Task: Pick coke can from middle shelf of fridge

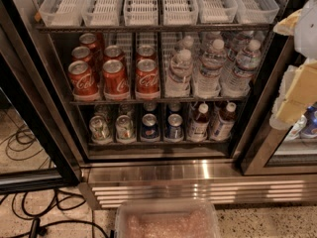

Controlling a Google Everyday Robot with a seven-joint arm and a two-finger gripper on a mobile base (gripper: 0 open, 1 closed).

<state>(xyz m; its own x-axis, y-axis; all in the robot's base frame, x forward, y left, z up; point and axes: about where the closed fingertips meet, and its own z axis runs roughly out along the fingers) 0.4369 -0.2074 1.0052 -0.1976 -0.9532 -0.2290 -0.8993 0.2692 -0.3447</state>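
Note:
The fridge stands open in front of me. Its middle shelf is a dark wire rack. On its left half stand several red coke cans in three rows; the front ones are a left can, a middle can and a right can. My gripper, cream and white, hangs at the right edge of the view in front of the black door frame. It is well to the right of the cans and touches nothing.
Water bottles fill the shelf's right half. Empty clear trays sit on the top shelf. Below are green-and-silver cans, dark blue cans and bottles. The open door and cables are at left, and a clear bin is at the bottom.

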